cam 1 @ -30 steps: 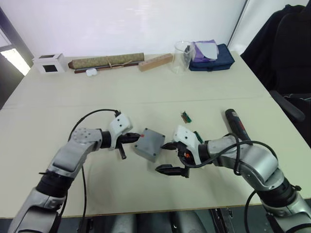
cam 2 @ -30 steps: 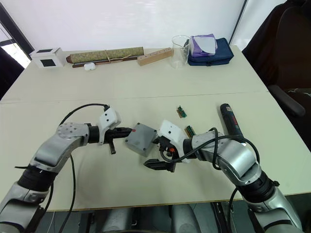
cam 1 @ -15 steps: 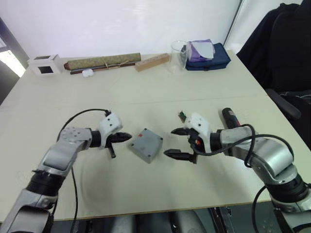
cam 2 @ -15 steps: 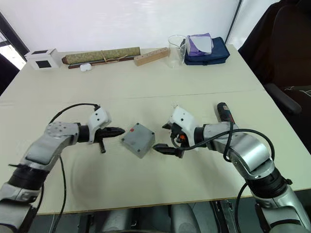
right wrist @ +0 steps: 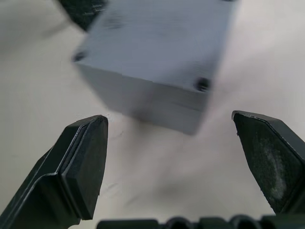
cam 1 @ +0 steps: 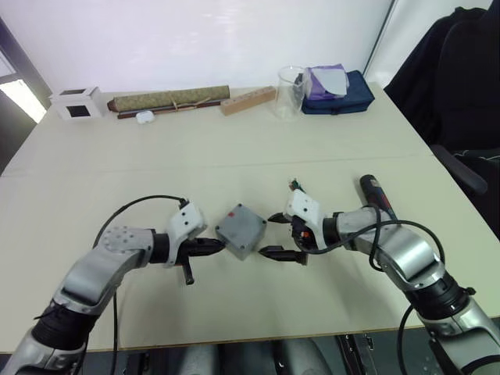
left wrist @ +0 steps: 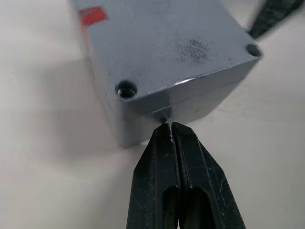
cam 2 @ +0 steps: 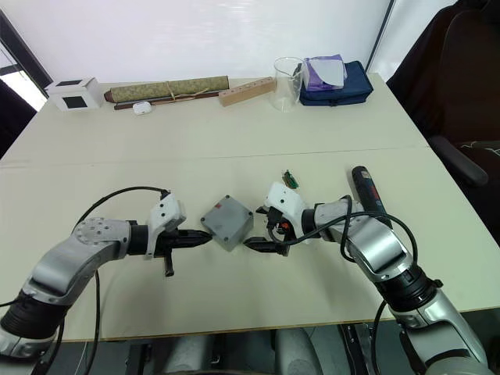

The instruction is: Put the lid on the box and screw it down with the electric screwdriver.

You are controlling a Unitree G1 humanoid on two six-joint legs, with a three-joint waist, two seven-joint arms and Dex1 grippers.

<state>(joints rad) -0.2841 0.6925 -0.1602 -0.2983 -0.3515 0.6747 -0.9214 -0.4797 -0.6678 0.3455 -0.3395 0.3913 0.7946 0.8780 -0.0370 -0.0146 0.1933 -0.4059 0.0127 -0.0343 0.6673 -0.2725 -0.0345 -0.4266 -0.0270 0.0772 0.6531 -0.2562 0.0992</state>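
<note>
The grey box stands on the table between my two grippers, with the lid closed over it; a seam runs around its side and screw holes show at the corners. A red mark sits on the top face. My left gripper is shut, its tip touching the box's near corner. My right gripper is open just beside the box's right side, its fingers spread less wide than the box. The electric screwdriver lies on the table behind my right forearm.
A small green circuit board lies just beyond the right gripper. Along the far edge stand a white cube, a rolled olive mat, a wooden block, a glass beaker and a navy bag. A black chair is at right.
The left gripper, still shut, has come back against the box's corner. The right gripper has moved in close to the box's other side, still open.
</note>
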